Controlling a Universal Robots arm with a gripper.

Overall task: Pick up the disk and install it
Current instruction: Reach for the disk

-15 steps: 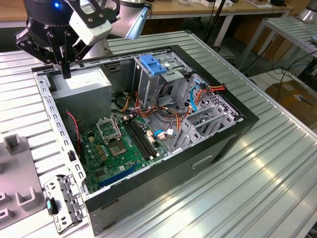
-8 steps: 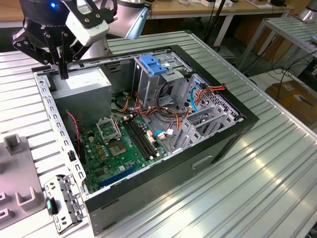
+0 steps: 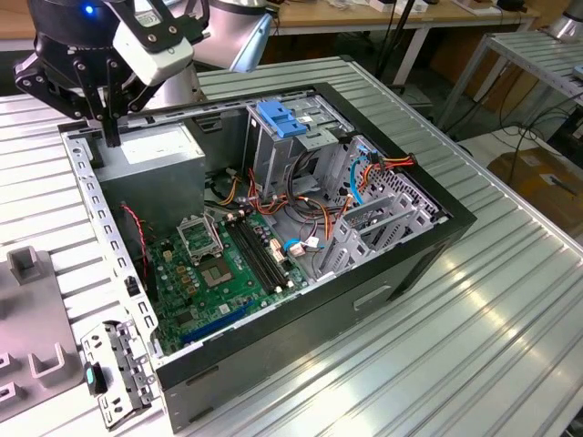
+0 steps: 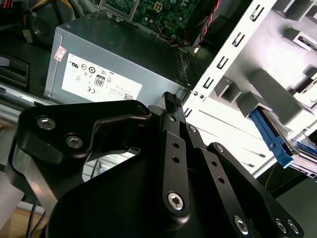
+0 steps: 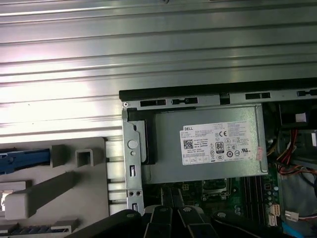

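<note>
The disk [image 4: 271, 141] lies in a grey holder [image 4: 257, 84] on the table outside the open computer case. In both wrist views mainly its blue side rail [image 5: 25, 159] shows. My gripper [image 3: 110, 127] hangs over the case's corner, above the grey power-supply box [image 3: 150, 150] and beside the case's metal edge. Its fingers [image 4: 171, 101] are shut together with nothing between them, and the disk is some way off to the side of them. The drive cage [image 3: 291, 150] with its blue latch [image 3: 281, 118] stands at the far side of the case.
The open case [image 3: 364, 300] lies on a ribbed metal table [image 3: 492, 300], with the green motherboard [image 3: 228, 264] and bundles of cables [image 3: 373, 168] inside. A small bracket [image 3: 114, 373] rests by the case's near corner. Benches stand behind.
</note>
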